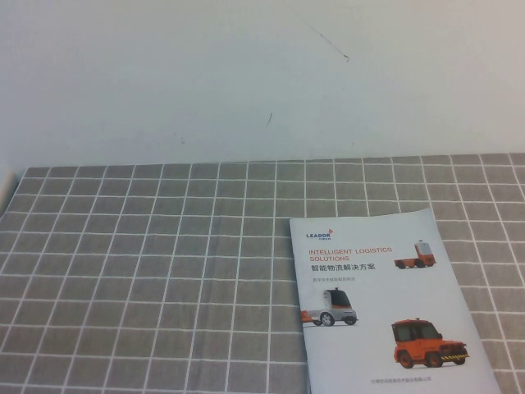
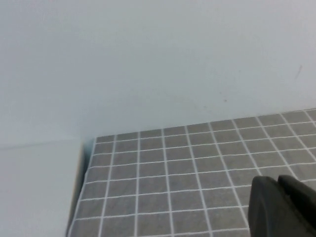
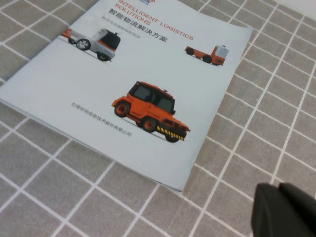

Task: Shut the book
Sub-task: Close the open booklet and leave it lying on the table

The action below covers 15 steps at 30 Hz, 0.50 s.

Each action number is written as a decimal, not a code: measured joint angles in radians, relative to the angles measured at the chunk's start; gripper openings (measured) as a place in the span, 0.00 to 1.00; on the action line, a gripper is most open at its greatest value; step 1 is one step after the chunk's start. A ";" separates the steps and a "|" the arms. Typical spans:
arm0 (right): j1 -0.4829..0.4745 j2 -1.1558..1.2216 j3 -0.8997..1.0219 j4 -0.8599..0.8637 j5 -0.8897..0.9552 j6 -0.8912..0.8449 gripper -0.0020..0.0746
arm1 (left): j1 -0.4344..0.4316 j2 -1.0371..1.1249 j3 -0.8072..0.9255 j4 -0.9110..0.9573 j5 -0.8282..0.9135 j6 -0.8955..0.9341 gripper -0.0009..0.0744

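Note:
A thin white book lies shut and flat on the grey checked cloth, at the front right of the table. Its cover shows orange vehicles and the words "Intelligent Logistics Solutions". The right wrist view looks down on the same book. My right gripper hangs just off the book's corner, fingers together with nothing between them. My left gripper hovers over bare cloth near the table's far left corner, fingers together and empty. Neither gripper appears in the high view.
A pale wall rises directly behind the table's far edge. The cloth's left edge borders a white surface. Bare checked cloth covers the left and middle of the table.

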 joint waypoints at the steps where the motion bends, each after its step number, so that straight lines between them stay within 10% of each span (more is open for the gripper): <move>1: 0.000 0.000 0.000 0.000 0.000 0.000 0.02 | 0.030 -0.033 0.019 0.000 0.000 -0.003 0.01; 15: 0.000 0.000 0.000 0.002 -0.002 0.000 0.02 | 0.132 -0.184 0.205 -0.025 0.077 -0.115 0.01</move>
